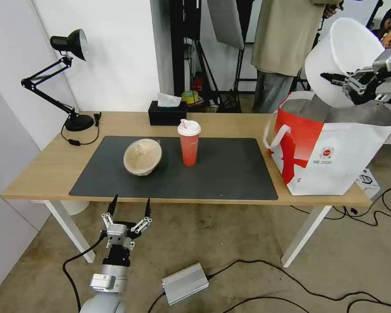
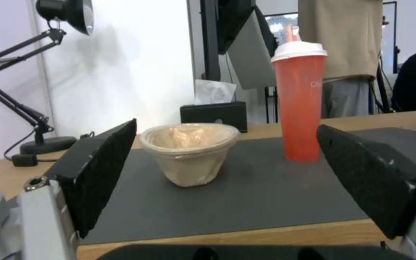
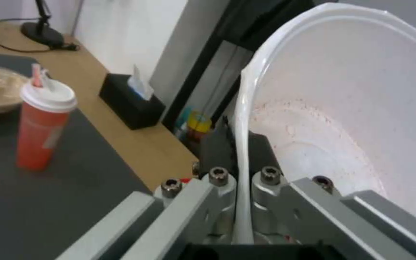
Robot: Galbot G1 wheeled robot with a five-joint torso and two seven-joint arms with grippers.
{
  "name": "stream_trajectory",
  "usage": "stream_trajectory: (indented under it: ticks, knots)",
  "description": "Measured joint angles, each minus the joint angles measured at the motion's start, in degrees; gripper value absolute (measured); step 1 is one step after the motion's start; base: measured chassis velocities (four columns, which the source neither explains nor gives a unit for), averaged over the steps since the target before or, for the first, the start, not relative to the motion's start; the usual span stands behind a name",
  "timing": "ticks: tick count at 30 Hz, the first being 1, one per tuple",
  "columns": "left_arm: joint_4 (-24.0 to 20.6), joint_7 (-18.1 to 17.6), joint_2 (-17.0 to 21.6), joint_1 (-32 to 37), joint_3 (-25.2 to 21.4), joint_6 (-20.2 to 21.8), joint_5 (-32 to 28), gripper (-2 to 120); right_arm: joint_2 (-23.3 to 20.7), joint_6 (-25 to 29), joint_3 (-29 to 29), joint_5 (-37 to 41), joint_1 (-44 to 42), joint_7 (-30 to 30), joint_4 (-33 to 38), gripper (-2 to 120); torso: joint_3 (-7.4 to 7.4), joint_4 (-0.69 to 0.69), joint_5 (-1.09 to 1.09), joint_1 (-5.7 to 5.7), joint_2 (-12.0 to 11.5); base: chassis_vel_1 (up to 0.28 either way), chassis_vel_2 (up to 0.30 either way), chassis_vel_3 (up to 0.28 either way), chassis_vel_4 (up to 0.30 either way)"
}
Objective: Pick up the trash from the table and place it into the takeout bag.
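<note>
Overhead, the right gripper pinches the rim of the large white round plastic bowl, its fingers closed on the thin wall; faint reddish residue speckles the bowl's inside. Bowl tipped on its side, held above the open mouth of the red-and-white insulated takeout bag, which stands at the right end of the long light-wood table. On the dark grey rectangular mat: beige paper bowl, and just beside it the tall red drink cup with white lid, upright. Black tissue box behind them. Left gripper hovers just in front of the table's near edge, fingers spread wide, empty.
</note>
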Motion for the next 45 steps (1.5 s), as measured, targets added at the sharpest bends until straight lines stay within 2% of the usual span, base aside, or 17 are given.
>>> stream_trajectory:
  ticks: [18,35,45]
  knots:
    - [0.17,0.07,-0.34,0.04,0.43,-0.3,0.1,100,1.36,1.04,-2.21,-3.89,0.24,-0.38,-4.3,0,0.0,0.0,0.0,0.0,0.0,0.0,0.0,0.0,0.0]
    - [0.09,1.27,-1.07,0.68,1.02,-1.15,0.36,100,5.18,1.6,-4.45,-8.2,0.34,-0.38,-8.51,0,0.0,0.0,0.0,0.0,0.0,0.0,0.0,0.0,0.0]
    - [0.18,1.51,-1.44,0.98,1.26,-1.43,0.56,100,7.37,2.2,-8.37,-10.21,4.71,0.06,-10.45,0,0.0,0.0,-0.01,0.0,0.0,0.0,0.0,0.0,0.0]
